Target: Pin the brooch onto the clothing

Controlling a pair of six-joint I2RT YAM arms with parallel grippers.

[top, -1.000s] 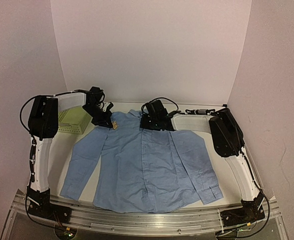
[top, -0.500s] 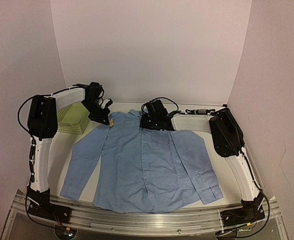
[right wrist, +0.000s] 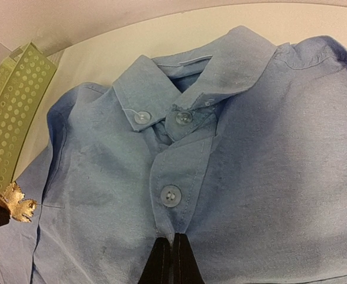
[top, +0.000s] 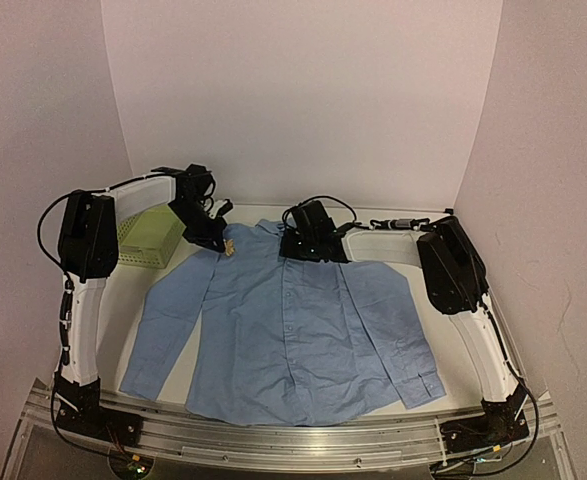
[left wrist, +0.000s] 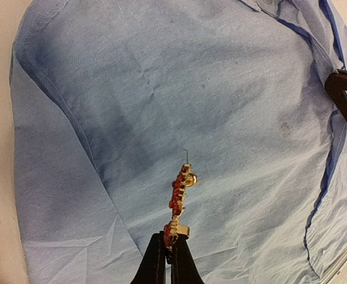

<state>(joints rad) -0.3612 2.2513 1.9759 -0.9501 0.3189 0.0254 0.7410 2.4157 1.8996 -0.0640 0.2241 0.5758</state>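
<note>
The clothing, a light blue shirt (top: 293, 330), lies flat on the table with its collar at the far side. My left gripper (left wrist: 167, 254) is shut on the base of the brooch (left wrist: 179, 195), a small orange-red and gold pin whose needle points away over the shirt's shoulder fabric (left wrist: 161, 89). In the top view the brooch (top: 229, 247) hangs at the shirt's far left shoulder. My right gripper (right wrist: 172, 248) is shut on the front placket of the shirt (right wrist: 268, 148), just below the second button. The brooch (right wrist: 16, 201) shows at that view's left edge.
A pale green perforated basket (top: 148, 240) stands at the far left beside the shirt's shoulder, seen also as the basket (right wrist: 10, 112) in the right wrist view. White walls close in the table on three sides. The sleeves spread out to both sides.
My left gripper with the brooch drew back and up to the left, then came back right towards the shoulder. The right gripper and the shirt have not moved.
</note>
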